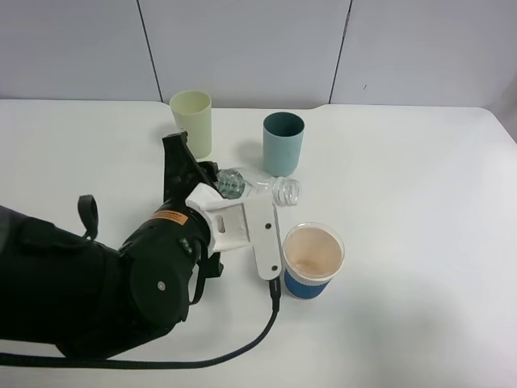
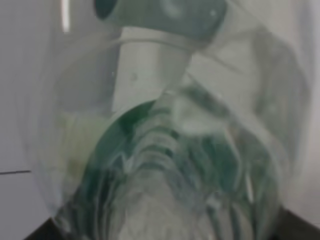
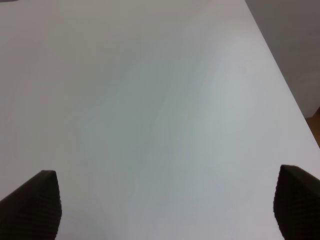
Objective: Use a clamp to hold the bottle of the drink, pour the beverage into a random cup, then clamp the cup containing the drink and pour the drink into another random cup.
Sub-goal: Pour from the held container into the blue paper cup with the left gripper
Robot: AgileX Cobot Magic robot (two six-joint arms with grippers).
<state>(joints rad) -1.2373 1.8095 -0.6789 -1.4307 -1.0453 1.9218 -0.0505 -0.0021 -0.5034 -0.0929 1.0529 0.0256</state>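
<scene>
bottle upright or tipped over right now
Tipped. The bottle lies nearly horizontal in the left gripper, its neck pointing sideways instead of up.

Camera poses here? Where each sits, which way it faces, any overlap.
Exterior high: high on the robot's side, looking down at the table, paper cup and left arm, whose left gripper holds the tipped bottle.
Left wrist: on that arm, jammed against the bottle; dark fingertips just show at the bottom corners.
Right wrist: looks down at a bare patch of table; right gripper's dark fingertips wide apart.
Shared: high and left wrist both show the bottle.
</scene>
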